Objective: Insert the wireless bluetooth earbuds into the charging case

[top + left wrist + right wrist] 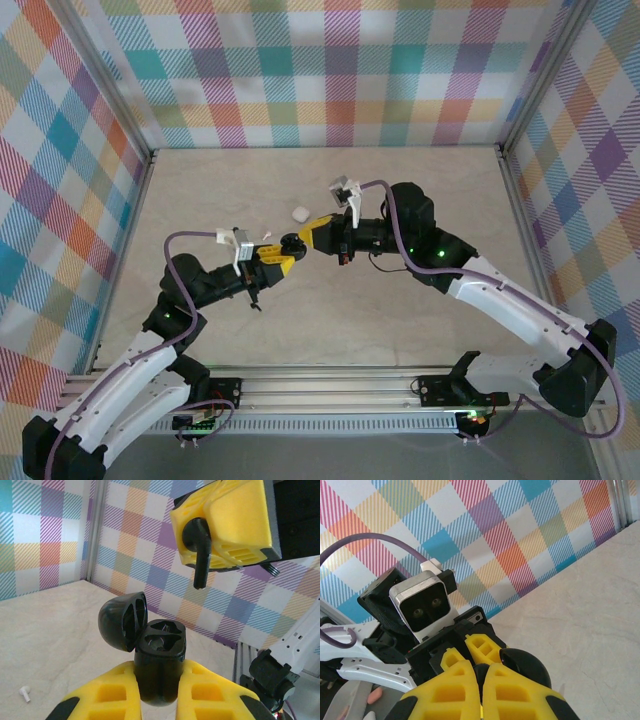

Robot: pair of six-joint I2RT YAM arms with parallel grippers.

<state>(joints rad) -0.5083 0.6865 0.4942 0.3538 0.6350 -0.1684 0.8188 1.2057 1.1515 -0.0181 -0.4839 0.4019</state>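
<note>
One black stemmed earbud (199,555), clamped in my right gripper (479,672), hangs over the open black plastic case (160,655) my left gripper (157,685) pinches; none seated, I judge.

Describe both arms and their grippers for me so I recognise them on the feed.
The left arm and right arm match: white links, black joints with green lights, a purple cable to a silver wrist camera. The left gripper and right gripper have chunky yellow fingers with hollow slots and black patches.
</note>
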